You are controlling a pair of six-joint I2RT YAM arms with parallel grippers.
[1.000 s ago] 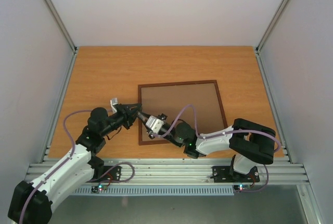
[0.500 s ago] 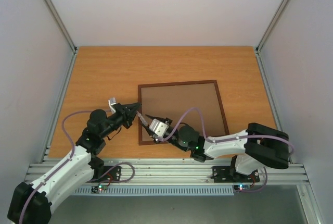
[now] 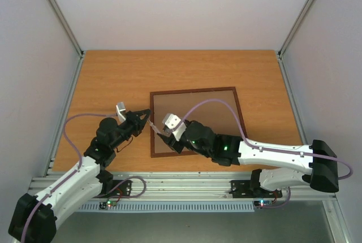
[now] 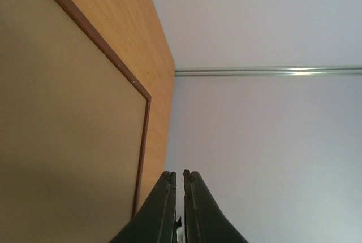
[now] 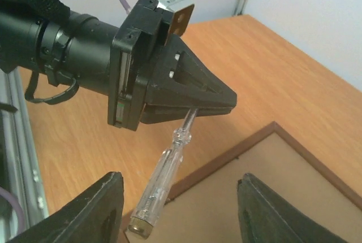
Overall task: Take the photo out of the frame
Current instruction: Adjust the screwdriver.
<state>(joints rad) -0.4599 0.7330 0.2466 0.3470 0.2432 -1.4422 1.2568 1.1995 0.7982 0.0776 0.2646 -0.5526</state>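
Note:
The frame [image 3: 193, 90] lies flat on the table with its plain brown back up; the photo is hidden under it. My left gripper [image 3: 148, 116] hovers at the frame's left edge, shut on the metal shaft of a clear-handled screwdriver [image 5: 164, 183], whose handle hangs down towards the frame's corner [image 5: 243, 147]. In the right wrist view the left gripper [image 5: 227, 103] fills the upper left. My right gripper [image 5: 184, 198] stands open on either side of the handle without touching it, high over the frame's left part [image 3: 163, 136]. The left wrist view shows its own shut fingertips [image 4: 169, 178] and the frame's rim [image 4: 90, 31].
The orange wooden table [image 3: 113, 79] is walled by pale panels on three sides. An aluminium rail [image 3: 181, 183] runs along the near edge by the arm bases. A purple cable [image 3: 209, 104] arcs over the frame from the right arm.
My right gripper has opened and let go of the screwdriver, and has shifted a little at the same height. The left gripper has closed fully on the shaft and holds the tool alone.

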